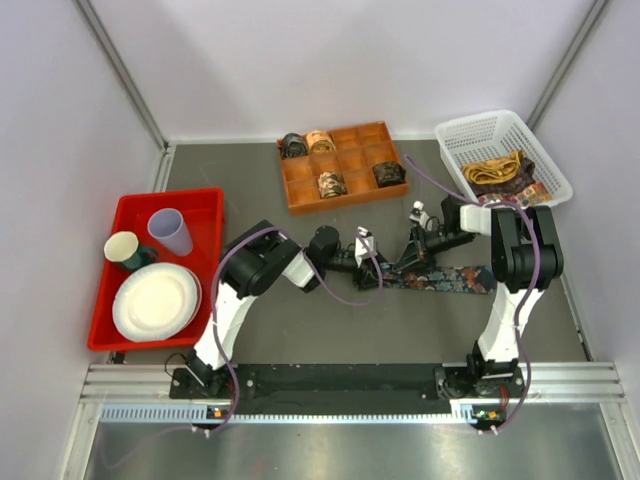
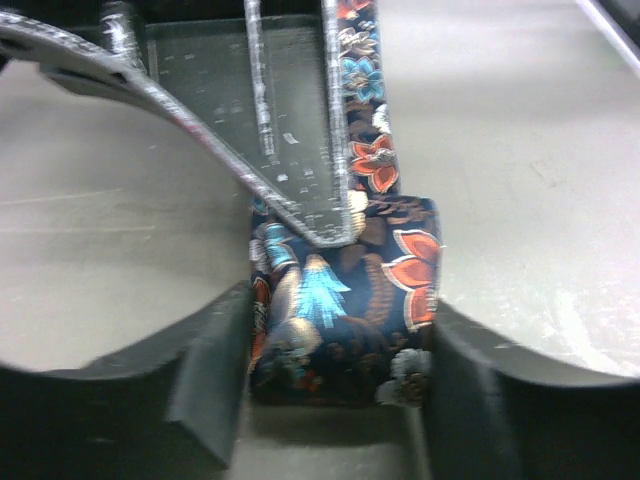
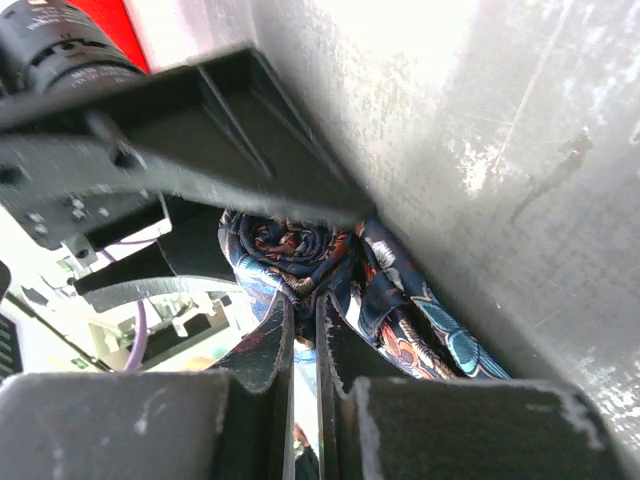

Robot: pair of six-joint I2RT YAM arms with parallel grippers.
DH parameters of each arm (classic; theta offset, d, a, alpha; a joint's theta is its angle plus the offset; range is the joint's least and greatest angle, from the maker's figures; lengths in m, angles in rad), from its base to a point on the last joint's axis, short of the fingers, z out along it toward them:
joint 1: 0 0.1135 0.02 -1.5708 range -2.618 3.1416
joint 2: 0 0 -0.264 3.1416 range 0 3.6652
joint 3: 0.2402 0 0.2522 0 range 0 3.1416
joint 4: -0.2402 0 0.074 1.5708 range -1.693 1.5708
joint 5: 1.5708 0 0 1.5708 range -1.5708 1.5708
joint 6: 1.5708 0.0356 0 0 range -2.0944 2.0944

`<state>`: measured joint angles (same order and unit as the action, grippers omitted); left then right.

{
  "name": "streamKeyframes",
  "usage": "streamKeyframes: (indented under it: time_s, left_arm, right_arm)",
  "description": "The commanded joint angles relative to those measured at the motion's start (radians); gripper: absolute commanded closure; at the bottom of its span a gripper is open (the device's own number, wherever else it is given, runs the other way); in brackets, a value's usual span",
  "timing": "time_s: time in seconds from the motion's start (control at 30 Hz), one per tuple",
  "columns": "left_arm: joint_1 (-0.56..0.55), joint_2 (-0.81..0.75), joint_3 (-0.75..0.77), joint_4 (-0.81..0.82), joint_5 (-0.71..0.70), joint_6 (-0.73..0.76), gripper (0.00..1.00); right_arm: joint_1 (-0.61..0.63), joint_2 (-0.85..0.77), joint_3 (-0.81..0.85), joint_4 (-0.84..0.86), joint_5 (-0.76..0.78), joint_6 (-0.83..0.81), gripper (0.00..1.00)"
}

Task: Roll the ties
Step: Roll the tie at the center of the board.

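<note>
A dark floral tie (image 1: 452, 279) lies flat on the table, its left end rolled into a small coil (image 2: 345, 305). My left gripper (image 1: 367, 263) has a finger against each flat side of the coil (image 2: 340, 330). My right gripper (image 1: 399, 262) reaches in from the right, its narrow fingers (image 2: 290, 150) lying over the coil. In the right wrist view its jaws (image 3: 305, 300) are nearly shut at the coil's centre (image 3: 290, 245). The tie's loose tail (image 3: 420, 330) runs back beside them.
An orange compartment box (image 1: 340, 206) at the back holds several rolled ties (image 1: 331, 184). A white basket (image 1: 448, 135) at back right holds unrolled ties (image 1: 497, 172). A red tray (image 1: 165, 200) on the left holds cups (image 1: 170, 232) and plates (image 1: 155, 300).
</note>
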<state>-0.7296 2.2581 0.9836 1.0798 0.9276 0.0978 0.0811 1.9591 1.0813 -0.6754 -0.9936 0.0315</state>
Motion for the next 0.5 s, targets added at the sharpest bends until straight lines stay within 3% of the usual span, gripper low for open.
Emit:
streamKeyframes:
  time_s: [0.0, 0.03, 0.1, 0.13, 0.2, 0.27, 0.37, 0.47]
  left_arm:
    - [-0.011, 0.084, -0.037, 0.071, 0.011, -0.135, 0.46]
    - [-0.013, 0.08, -0.039, 0.049, 0.013, -0.126, 0.57]
    - [-0.013, 0.038, -0.025, -0.073, 0.01, -0.031, 0.67]
    - [-0.017, 0.014, -0.01, -0.318, -0.025, 0.029, 0.74]
    - [-0.036, -0.043, 0.068, -0.591, -0.096, 0.241, 0.81]
    - [-0.042, -0.066, 0.101, -0.859, -0.2, 0.325, 0.87]
    - [-0.047, -0.075, 0.151, -1.076, -0.31, 0.42, 0.91]
    - [-0.056, -0.075, 0.185, -1.181, -0.41, 0.447, 0.93]
  right_arm:
    - [0.017, 0.066, -0.003, 0.071, 0.24, -0.041, 1.0]
    - [0.017, 0.066, 0.002, 0.069, 0.239, -0.041, 1.0]
    - [0.017, 0.066, 0.021, 0.042, 0.214, -0.059, 1.0]
    - [0.017, 0.064, 0.029, 0.028, 0.199, -0.067, 1.0]
    - [0.011, 0.052, 0.042, 0.002, 0.161, -0.077, 0.84]
    - [0.002, 0.023, 0.049, -0.009, 0.121, -0.081, 0.65]
    - [-0.014, -0.002, 0.075, -0.07, 0.083, -0.103, 0.55]
    - [-0.041, -0.037, 0.077, -0.139, 0.061, -0.134, 0.52]
